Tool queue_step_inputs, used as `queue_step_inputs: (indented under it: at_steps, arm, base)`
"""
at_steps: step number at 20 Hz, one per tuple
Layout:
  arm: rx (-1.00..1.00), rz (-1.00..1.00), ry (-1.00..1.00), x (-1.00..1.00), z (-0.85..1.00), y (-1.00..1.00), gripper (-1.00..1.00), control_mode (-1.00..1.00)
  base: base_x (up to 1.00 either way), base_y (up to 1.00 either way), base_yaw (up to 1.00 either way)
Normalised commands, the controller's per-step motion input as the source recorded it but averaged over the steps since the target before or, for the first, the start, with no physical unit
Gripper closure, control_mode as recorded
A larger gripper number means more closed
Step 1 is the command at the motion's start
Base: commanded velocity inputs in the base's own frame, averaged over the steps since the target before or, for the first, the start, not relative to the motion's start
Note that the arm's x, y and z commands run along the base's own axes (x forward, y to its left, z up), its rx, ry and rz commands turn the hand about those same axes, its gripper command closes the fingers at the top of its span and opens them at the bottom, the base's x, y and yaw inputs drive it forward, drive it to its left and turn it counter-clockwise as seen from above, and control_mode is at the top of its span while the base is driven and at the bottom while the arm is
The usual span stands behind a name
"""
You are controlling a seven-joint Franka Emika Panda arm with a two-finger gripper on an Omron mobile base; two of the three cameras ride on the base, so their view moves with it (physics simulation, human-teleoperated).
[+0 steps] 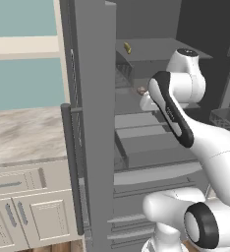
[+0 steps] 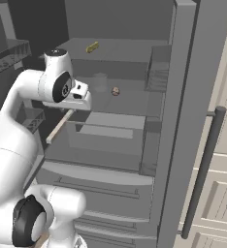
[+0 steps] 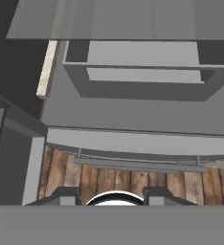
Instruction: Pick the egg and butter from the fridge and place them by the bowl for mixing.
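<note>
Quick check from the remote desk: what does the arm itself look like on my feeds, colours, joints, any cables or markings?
The arm is glossy white, built of rounded tubular links with black bands and caps at the joints. A black panel runs along the forearm. The wrist ends in a white block. No cables show, but the black panel has small light lettering. In the hand view the gripper shows small dark grey tips.

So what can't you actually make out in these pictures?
- Egg: too small in both base views to show detail; in the left one the arm partly covers it.
- Butter: a tiny stick, far back on the upper shelf; its surface is unreadable.
- Fridge bottom: hidden by the arm's base.
</note>
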Motion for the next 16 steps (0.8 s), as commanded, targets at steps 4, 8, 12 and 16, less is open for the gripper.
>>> queue_step_inputs:
  at_steps: [4,8,12,16]
  arm:
    - [0.00,0.00,-0.03,-0.26,0.00,0.00,-1.00,-1.00]
    - [0.01,0.00,-0.07,-0.01,0.00,-0.41,-1.00,-1.00]
    - [0.01,0.00,-0.19,0.22,-0.02,-0.37,-1.00,-1.00]
    - [0.00,0.06,-0.35,0.04,0.00,-0.16,-1.00,-1.00]
  base:
    - [0.00,0.00,0.00]
    - [0.00,0.00,0.00]
    - [0.00,0.00,0.00]
    - [0.00,0.00,0.00]
